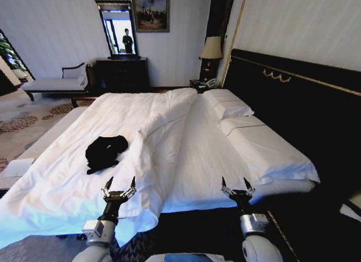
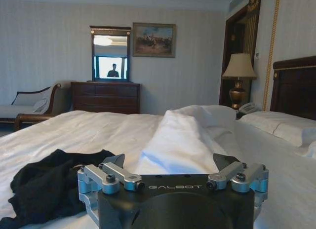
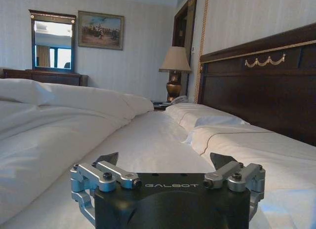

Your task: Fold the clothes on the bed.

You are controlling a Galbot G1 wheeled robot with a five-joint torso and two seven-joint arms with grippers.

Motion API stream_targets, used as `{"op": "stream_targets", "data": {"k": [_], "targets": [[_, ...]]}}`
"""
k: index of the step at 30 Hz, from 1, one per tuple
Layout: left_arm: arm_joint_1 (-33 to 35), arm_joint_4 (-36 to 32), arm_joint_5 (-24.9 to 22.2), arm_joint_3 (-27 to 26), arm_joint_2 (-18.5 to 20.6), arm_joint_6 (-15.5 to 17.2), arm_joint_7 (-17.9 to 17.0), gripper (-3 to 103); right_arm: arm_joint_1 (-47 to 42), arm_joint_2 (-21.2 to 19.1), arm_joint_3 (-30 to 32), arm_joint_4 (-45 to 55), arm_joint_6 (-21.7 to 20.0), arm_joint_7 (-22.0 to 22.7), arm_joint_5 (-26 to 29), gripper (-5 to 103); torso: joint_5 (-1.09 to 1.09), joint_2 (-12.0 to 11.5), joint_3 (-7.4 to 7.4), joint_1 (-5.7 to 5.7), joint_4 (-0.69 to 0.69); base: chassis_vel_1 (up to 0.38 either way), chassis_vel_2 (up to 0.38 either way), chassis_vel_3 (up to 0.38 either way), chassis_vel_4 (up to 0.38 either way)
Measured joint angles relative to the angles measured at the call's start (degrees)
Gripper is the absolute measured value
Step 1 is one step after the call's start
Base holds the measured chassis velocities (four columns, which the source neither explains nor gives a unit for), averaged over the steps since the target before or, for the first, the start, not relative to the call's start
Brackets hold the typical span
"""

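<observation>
The clothes lie as a crumpled black heap on the left half of the bed, on the white duvet. In the left wrist view the same black clothes sit just ahead of the fingers and off to one side. My left gripper hovers open over the near edge of the duvet, a short way in front of the heap. Further right, my right gripper is open over the bare sheet near the bed's near edge. Neither holds anything.
The duvet is bunched into a long ridge down the middle of the bed. White pillows lie against the dark headboard on the right. A dresser with mirror, a chaise bench and a bedside lamp stand beyond the bed.
</observation>
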Motion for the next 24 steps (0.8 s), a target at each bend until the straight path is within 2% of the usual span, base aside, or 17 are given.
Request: {"op": "stream_targets", "data": {"k": [24], "targets": [[0.8,0.6,0.2,-0.1,-0.6,-1.1,0.1,100,-0.1,0.1,-0.3,0.4,-0.9,0.8,0.6,100,0.00,0.0,0.00,0.00,0.00,0.039,0.123,-0.041,-0.119]]}}
